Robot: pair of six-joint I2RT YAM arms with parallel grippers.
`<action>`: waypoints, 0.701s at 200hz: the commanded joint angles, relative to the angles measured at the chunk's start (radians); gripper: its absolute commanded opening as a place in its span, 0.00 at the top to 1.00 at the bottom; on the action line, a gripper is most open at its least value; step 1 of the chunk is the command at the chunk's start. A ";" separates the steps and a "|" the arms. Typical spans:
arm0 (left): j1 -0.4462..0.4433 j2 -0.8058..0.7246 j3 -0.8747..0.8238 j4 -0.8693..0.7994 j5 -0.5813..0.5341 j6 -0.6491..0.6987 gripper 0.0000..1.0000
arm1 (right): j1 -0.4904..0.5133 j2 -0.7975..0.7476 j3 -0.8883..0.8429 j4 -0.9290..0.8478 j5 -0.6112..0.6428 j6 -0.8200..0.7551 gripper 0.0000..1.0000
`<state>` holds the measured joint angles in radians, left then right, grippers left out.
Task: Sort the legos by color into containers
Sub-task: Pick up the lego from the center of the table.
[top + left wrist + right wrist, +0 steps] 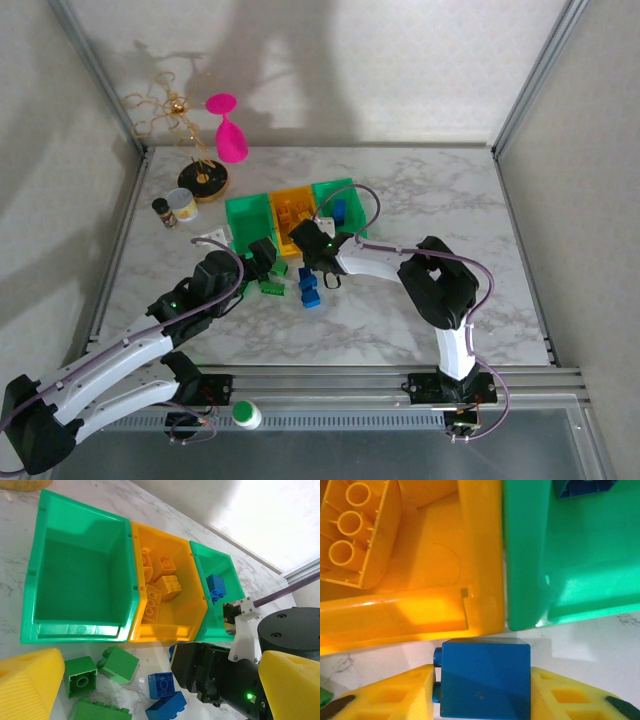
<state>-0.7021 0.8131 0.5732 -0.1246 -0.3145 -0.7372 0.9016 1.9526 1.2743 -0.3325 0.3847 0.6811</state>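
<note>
**right gripper (481, 677) pinching blue brick (485, 690), its bin ahead-right**

Seen from the wrist cam, both yellow pads are pressing the brick's sides, jaws narrow. The brick is sitting just short of the bins' front rims, opposite the seam btwn two bins. The orange bin (480, 555) is lying ahead-left. The green bin (570, 580), w/ blue pieces inside, is lying ahead-right, so the carry probably goes that way. The left gripper (264, 262) is hanging wide open near the green bricks (117, 664).

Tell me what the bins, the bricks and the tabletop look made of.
The green bin and orange bin: likely moulded plastic, glossy, with light glinting on the rims. The blue brick and green brick: hard, smooth plastic with moulded studs. The tabletop: white with grey veins, marble look; stone or printed laminate, can't tell.
</note>
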 commanded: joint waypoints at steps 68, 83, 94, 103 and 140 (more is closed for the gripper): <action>0.010 0.019 0.073 0.000 -0.024 0.041 0.00 | -0.050 -0.245 -0.082 -0.033 0.023 -0.038 0.56; 0.010 0.027 0.086 0.006 -0.026 0.050 0.00 | -0.084 -0.245 -0.062 -0.042 0.022 -0.058 0.57; 0.010 0.033 0.095 0.009 -0.027 0.052 0.01 | -0.104 -0.238 -0.048 -0.038 0.019 -0.077 0.57; 0.010 0.037 0.102 0.012 -0.027 0.052 0.00 | -0.121 -0.228 -0.035 -0.033 0.012 -0.089 0.57; 0.011 0.053 0.118 0.024 -0.026 0.056 0.00 | -0.183 -0.166 0.027 -0.006 -0.009 -0.133 0.59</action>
<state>-0.7021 0.8551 0.6529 -0.1165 -0.3149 -0.7029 0.7464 1.7432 1.2427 -0.3546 0.3885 0.5964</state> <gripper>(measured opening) 0.996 0.421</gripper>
